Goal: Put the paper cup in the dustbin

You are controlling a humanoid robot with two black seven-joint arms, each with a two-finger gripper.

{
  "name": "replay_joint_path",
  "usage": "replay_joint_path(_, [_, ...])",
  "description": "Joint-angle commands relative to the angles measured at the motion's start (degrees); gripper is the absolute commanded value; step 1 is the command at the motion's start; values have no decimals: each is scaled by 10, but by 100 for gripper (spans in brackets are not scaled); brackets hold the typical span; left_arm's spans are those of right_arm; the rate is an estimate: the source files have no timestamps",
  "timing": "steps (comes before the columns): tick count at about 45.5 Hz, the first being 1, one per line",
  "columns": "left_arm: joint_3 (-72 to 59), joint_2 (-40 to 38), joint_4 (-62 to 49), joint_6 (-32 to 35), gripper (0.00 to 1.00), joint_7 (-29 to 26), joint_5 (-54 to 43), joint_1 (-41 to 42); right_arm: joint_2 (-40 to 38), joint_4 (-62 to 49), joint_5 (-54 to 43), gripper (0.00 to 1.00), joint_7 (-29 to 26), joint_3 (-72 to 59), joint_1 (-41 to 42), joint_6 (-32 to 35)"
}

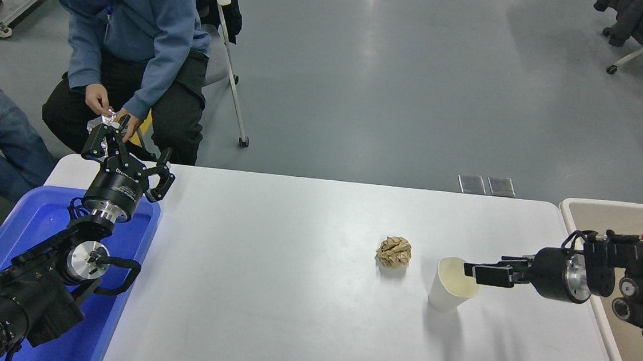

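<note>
Left arm: parked low left over the blue tub, left gripper raised with its fingers spread apart; white lettering on the wrist, too small to read.
Dustbin: beige, off the table's right edge.
Right gripper: reaching in level from the right, tips at the cup's rim; jaws seen edge-on, can't tell whether apart or together.
Paper cup: upright on the white table, right of centre.
Paper ball: brown, crumpled, just beside the cup's left.
Person: seated beyond the far left corner, blue top, hands on something shiny.
</note>
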Motion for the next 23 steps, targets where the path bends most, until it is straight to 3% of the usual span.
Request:
replay_joint_path(1, [0,0,0,0,100,0,0,0,45,-54,-1,100,-10,-46,18,0])
replay_joint_path(23, [0,0,0,0,100,0,0,0,73,-59,3,100,-9,-67,20,-2])
